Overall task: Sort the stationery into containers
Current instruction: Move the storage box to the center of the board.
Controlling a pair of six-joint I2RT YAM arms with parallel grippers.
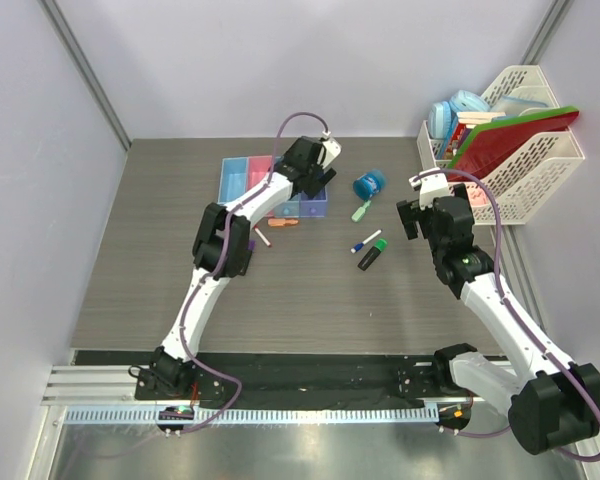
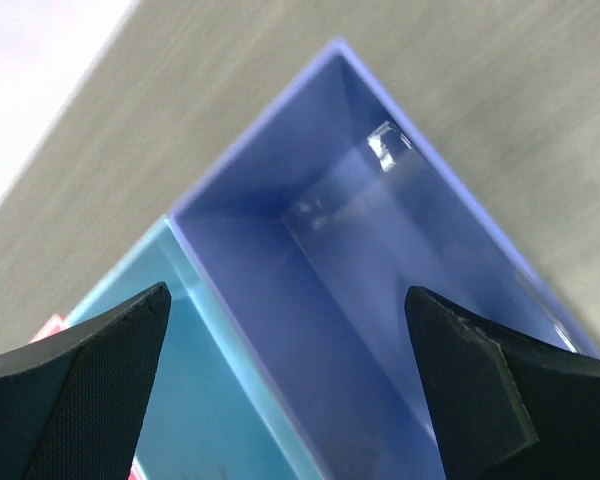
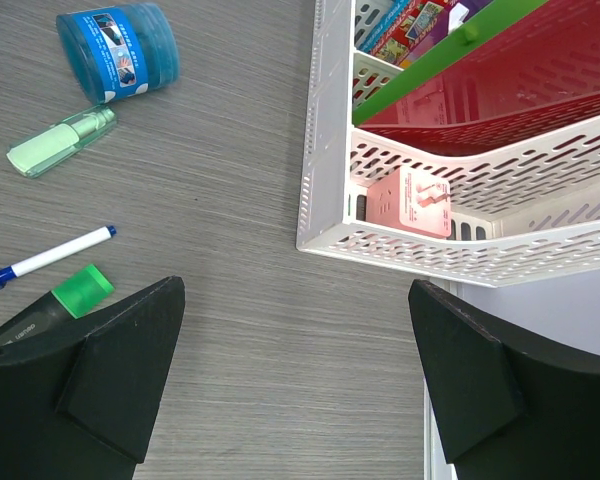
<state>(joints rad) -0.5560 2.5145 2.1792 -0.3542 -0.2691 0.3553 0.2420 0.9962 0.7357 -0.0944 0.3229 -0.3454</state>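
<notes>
The left gripper is hanging spread and empty directly above the purple-blue bin. The right gripper is likewise gaping, grasping nothing, while the green highlighter, blue-capped pen, pale-green bit and blue roll are lying to its left.

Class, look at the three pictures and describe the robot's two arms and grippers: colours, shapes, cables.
Both the left arm and the right arm have white links joined by chunky black joints. A thin purple cable loops along each. The left gripper and right gripper have black, wedge-shaped fingers with a matt, finely textured surface.
</notes>
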